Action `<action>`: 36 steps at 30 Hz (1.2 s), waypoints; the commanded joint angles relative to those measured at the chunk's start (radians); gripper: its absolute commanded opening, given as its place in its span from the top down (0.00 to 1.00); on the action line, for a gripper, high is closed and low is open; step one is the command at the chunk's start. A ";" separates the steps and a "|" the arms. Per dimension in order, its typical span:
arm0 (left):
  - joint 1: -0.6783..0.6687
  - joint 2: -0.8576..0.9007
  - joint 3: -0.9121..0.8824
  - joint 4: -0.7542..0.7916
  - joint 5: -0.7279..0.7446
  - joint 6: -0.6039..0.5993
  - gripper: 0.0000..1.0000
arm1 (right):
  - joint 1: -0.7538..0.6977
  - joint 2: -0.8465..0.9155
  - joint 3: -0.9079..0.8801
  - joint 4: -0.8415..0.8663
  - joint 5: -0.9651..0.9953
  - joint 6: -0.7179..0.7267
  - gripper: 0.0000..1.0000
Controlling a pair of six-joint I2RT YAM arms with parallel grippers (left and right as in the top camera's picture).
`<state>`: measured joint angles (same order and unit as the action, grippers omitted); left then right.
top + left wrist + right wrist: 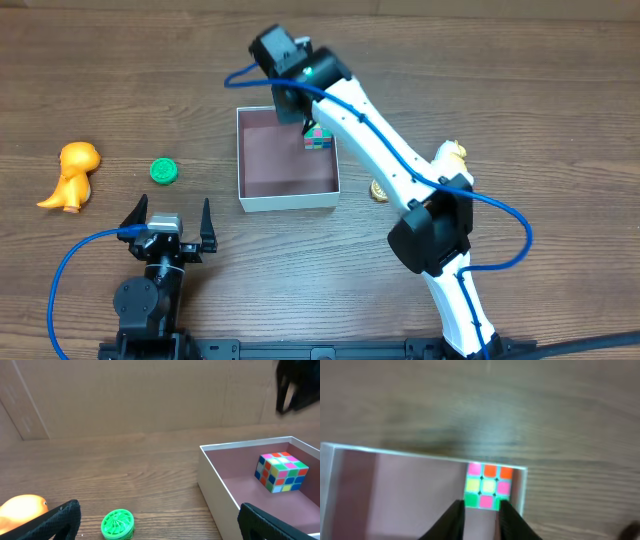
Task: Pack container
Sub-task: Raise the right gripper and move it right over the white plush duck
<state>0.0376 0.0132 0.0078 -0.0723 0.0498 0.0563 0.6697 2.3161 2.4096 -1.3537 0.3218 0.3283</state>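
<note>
The container [288,200] is a shallow white-walled square box with a pinkish-brown floor, at the table's middle. A multicoloured puzzle cube [319,137] rests on that floor in the far right corner. My right gripper [306,120] hangs over that corner. In the right wrist view its jaws [481,507] stand slightly apart with the cube's face showing between the tips, floor below it. From the left wrist the cube [281,472] sits alone in the container [215,485]. My left gripper [170,218] is open near the front edge, holding nothing [160,515].
A green ribbed disc [164,171] lies left of the container, just ahead of the left gripper [118,524]. An orange dinosaur toy [72,175] stands at the far left. A pale yellow toy [452,155] and a small gold piece [380,190] sit beside the right arm.
</note>
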 commanded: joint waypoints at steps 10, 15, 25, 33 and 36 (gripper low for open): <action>0.008 -0.002 -0.003 0.000 0.017 0.015 0.00 | -0.223 -0.139 0.400 -0.340 -0.058 0.005 0.28; 0.008 -0.002 -0.003 0.000 0.017 0.015 0.00 | -0.328 -0.234 0.381 -0.341 -0.192 -0.034 0.13; 0.008 -0.002 -0.003 0.000 0.017 0.015 0.00 | -0.556 -0.459 0.006 -0.340 -0.185 -0.001 0.00; 0.008 -0.002 -0.003 0.000 0.017 0.015 0.00 | -0.614 -0.472 -0.377 -0.335 -0.217 0.047 0.00; 0.008 -0.002 -0.003 0.000 0.017 0.015 0.00 | -0.614 -0.472 -0.502 -0.276 -0.222 0.047 0.00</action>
<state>0.0376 0.0132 0.0078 -0.0719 0.0498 0.0563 0.0620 1.8515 2.0052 -1.6760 0.1173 0.3557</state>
